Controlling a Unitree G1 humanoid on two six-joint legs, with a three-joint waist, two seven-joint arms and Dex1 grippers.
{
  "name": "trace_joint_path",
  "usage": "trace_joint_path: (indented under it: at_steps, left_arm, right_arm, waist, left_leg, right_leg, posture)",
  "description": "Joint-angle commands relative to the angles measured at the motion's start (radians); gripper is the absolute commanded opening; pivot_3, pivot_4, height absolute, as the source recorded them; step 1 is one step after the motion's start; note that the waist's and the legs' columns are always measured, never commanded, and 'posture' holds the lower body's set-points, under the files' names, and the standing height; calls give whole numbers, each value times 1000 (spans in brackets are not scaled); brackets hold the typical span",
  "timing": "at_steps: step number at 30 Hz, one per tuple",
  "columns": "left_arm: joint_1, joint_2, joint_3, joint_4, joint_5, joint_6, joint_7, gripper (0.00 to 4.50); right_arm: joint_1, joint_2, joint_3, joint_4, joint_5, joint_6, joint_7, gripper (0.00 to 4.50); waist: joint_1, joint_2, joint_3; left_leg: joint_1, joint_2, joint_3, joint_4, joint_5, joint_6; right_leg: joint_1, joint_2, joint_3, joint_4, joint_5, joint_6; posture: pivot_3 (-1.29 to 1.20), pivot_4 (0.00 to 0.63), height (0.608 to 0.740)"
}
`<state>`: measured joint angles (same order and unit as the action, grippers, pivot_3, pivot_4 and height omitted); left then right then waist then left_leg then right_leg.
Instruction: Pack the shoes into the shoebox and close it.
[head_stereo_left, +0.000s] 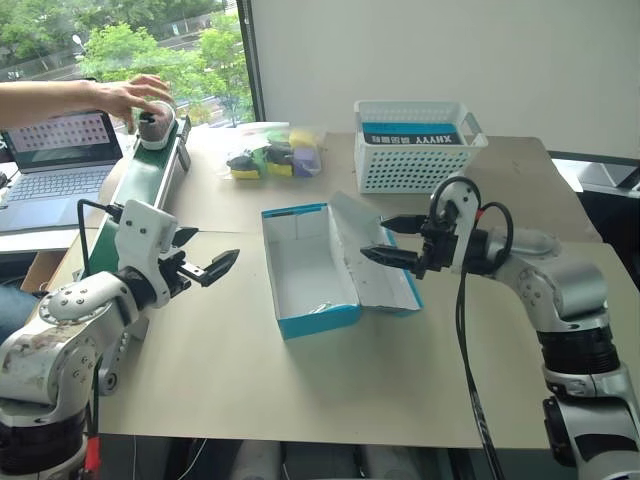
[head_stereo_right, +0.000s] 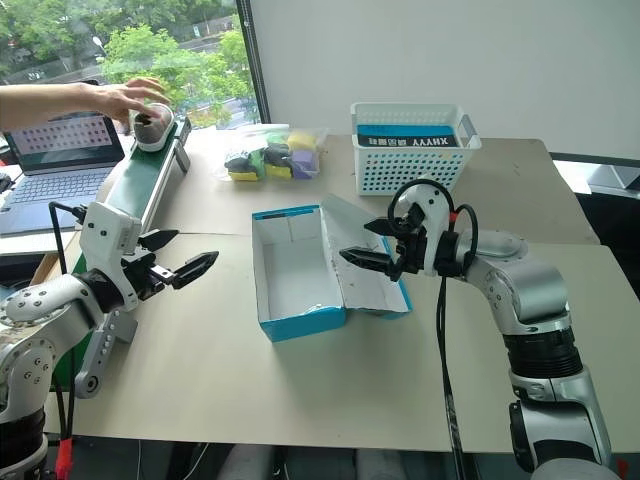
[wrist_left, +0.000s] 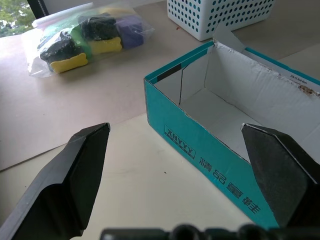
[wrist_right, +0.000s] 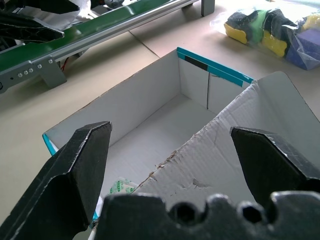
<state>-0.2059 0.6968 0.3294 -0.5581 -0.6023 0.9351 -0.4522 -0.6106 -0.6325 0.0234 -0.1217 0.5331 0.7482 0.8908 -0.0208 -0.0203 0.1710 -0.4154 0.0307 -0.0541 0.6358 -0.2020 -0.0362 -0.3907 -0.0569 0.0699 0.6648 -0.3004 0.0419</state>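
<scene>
Right now both my left pincer (head_stereo_left: 212, 268) and right pincer (head_stereo_left: 392, 240) hang released beside the empty shoebox (head_stereo_left: 300, 265) at frame centre, ready for shoes

Shoebox (wrist_left: 220, 165), teal outer side wall: dark lettering "XIHYYY" in a small outlined logo, followed by larger dark Chinese characters, not legible enough to transcribe. Small white label on the raised flap's edge, print too tiny to read.

Teal and black box lid (head_stereo_right: 410, 135) inside the white lattice basket (head_stereo_right: 412, 165) at the table's far edge: white letters, upside down, reading about "XIHYYY".

Laptop screen (head_stereo_left: 62, 135): grid of red marks, unreadable.
</scene>
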Motion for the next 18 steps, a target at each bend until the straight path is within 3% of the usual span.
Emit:
trace_joint_path:
  at_steps: [1,12,18]
  left_arm:
    - [8,11,15,-1,29,-32,16,4500]
    - [-16,-68,102,111,191,-37,271,4500]
    - [-31,-93,182,188,267,-69,374,4500]
  right_arm:
    - [-15,-11,-2,-31,-2,-29,26,4453]
    - [-97,102,77,82,-99,-193,53,4453]
    - [-112,141,119,56,-61,-133,108,4453]
  waist:
    - [0,0,0]
    - [-6,0,0]
    - [-6,-1,-1]
  left_leg:
    - [0,0,0,0,0,0]
    - [0,0,0,2,0,0]
    - [0,0,-1,2,0,0]
  right_leg:
    - [0,0,0,0,0,0]
    - [0,0,0,1,0,0]
    - [0,0,0,1,0,0]
  posture:
    - [0,150,740]
    - [0,150,740]
    - [0,150,740]
